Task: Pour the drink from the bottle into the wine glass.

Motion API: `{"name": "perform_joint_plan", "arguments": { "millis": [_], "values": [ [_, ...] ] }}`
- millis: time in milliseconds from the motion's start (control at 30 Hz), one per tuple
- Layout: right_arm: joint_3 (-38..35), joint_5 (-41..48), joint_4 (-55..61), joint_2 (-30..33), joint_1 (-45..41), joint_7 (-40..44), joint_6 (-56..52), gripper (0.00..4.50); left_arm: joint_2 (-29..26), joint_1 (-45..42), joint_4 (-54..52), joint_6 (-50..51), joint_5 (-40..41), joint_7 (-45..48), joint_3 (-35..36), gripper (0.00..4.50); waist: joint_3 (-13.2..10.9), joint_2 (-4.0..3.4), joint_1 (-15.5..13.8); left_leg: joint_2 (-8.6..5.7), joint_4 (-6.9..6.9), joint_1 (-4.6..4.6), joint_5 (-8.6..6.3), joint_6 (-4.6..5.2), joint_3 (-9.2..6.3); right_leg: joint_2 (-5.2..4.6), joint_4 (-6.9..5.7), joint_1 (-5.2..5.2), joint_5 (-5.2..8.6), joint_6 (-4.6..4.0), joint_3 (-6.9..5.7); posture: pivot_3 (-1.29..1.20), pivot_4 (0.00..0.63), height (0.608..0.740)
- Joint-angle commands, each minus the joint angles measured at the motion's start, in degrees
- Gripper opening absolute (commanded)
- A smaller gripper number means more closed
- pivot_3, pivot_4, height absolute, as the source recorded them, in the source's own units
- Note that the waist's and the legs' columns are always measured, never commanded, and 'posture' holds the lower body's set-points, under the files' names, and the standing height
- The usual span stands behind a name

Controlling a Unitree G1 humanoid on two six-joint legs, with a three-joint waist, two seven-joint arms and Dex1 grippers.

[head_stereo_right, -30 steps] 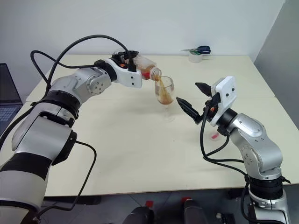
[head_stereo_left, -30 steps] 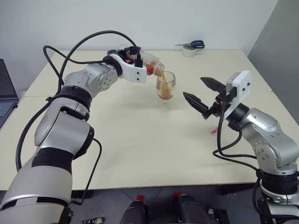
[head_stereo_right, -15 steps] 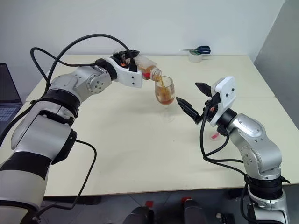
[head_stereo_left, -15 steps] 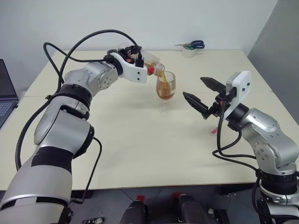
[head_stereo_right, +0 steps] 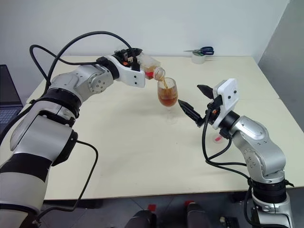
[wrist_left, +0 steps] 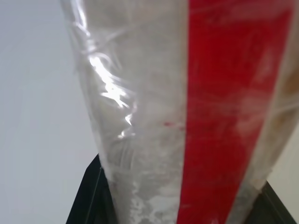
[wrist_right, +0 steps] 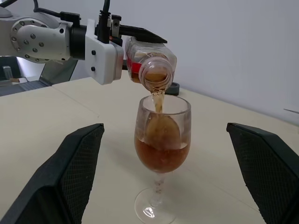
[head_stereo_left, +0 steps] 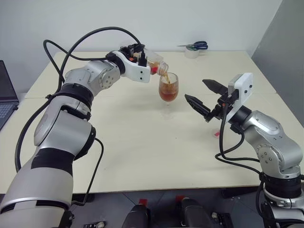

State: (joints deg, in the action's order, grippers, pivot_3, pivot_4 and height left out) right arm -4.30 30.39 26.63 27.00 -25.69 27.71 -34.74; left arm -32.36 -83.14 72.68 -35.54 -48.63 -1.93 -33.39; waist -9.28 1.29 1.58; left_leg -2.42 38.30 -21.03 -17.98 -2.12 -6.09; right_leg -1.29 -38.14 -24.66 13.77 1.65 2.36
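On tilted bottle (wrist_right: 150,63): red label strip (wrist_left: 224,116), no legible writing.

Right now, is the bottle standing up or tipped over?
Tipped. The bottle lies sideways in the left gripper, mouth down over the wine glass, with the drink streaming in.

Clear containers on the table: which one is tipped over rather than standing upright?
The bottle, held by the left tool, is tipped with its mouth over the wine glass. The wine glass stands upright on its foot, part full of drink.
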Motion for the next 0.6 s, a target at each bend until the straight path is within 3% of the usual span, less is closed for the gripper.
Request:
{"name": "perform_joint_plan", "arguments": {
  "millis": [33, 400, 600],
  "values": [
    [-0.67, 0.54, 2.43, 0.43, -0.94, -0.12, 0.06, 4.5, -0.8, -2.11, -0.15, 0.11, 1.62, 0.31, 1.32, 1.66, 0.0, 0.0, 0.0, 0.0, 0.0, 0.0, 0.0, 0.0, 0.0, 0.0, 0.0, 0.0, 0.0, 0.0, 0.0, 0.0, 0.15, 0.74],
    [-0.91, 0.48, 2.21, 0.62, -0.37, 0.22, 0.06, 4.5, 1.52, -0.1, -0.38, 0.76, 10.73, 9.12, 7.48, 1.66, 0.0, 0.0, 0.05, 0.0, 0.09, -0.02, 0.0, 0.0, 0.01, 0.0, -0.04, 0.0, 0.0, 0.0, -0.01, 0.0, 0.15, 0.74],
    [-0.86, 0.99, 1.97, 0.76, -0.97, 1.15, 0.16, 4.5, 5.02, 1.73, -2.82, 6.18, 26.36, 22.53, 19.22, 1.66, 0.0, 0.0, 0.09, 0.0, 0.35, -0.11, -0.01, 0.0, -0.01, 0.0, -0.12, 0.0, 0.0, 0.0, -0.04, 0.0, 0.15, 0.74]
  ]
}}
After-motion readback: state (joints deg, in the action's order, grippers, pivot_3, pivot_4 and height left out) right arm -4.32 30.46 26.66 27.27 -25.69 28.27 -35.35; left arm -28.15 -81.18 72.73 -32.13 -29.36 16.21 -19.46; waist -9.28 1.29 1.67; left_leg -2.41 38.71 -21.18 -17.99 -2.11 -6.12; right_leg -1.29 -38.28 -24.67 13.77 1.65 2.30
